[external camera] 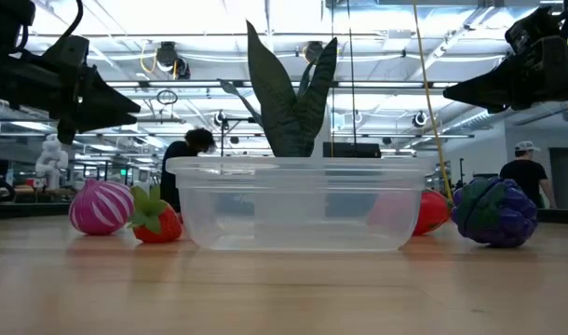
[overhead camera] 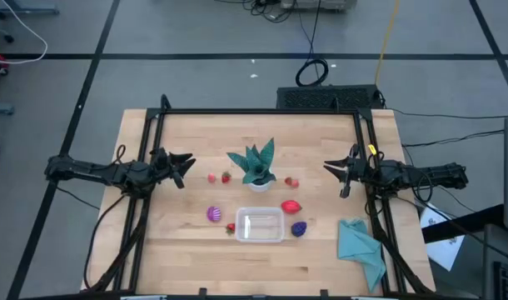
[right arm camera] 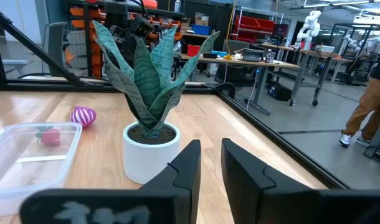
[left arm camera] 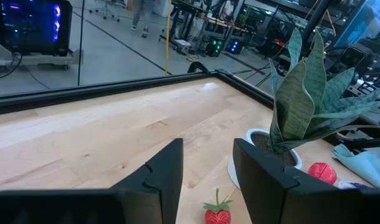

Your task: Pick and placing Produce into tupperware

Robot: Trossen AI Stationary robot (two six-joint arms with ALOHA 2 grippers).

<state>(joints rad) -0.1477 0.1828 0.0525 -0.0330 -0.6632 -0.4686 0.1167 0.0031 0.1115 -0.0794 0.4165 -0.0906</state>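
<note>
The clear tupperware stands near the table's front with nothing in it. Around it lies the produce: a pink-purple ball, a strawberry, a larger red piece and a dark purple piece. More strawberries lie beside the potted teal plant. My left gripper hangs part open above the table left of the plant. My right gripper hangs slightly open to the plant's right. Both point toward the plant and hold nothing.
A teal cloth lies crumpled at the table's front right. A black frame runs along the table's far and side edges. Bare wood lies in front of the tupperware and at the far side. People stand in the room beyond the table.
</note>
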